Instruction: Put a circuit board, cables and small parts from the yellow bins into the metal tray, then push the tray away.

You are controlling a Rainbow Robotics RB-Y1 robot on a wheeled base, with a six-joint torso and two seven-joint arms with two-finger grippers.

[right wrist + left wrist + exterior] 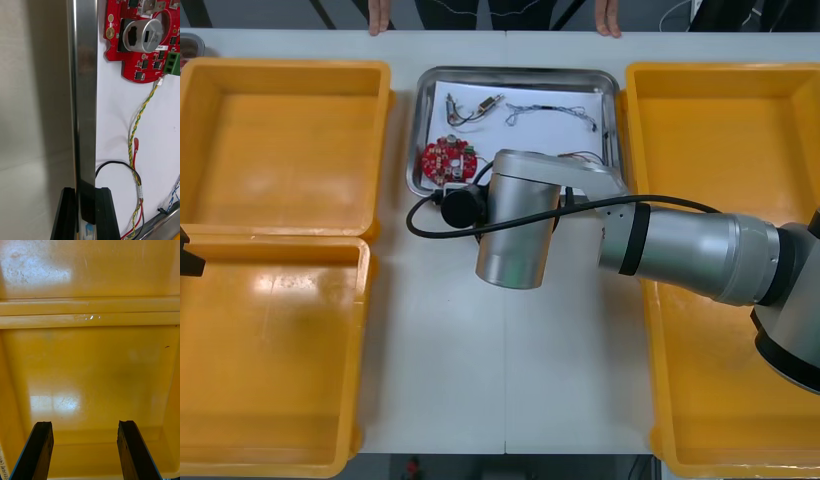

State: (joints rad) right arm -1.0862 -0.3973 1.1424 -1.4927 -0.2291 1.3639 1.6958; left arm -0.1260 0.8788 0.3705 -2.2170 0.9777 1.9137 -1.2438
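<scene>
The metal tray (520,73), white inside, lies between the yellow bins at the far middle of the table. In it are a round red circuit board (448,160), a short cable (478,108) and a blue and white cable (550,112). My right arm reaches across to the tray's near edge, its wrist (515,220) covering the fingers. In the right wrist view my right gripper (86,191) is shut on the tray's rim (82,93), one finger on each side. Beside it lie the circuit board (142,41), a red and yellow cable (140,112) and a black cable (112,164). My left gripper (86,427) hangs open over a bin.
Two yellow bins stand at the left (280,140) (270,350) and two at the right (725,130) (720,400). The bin floor (90,363) under my left gripper is bare. Bare table (500,370) lies between the bins, nearer than the tray.
</scene>
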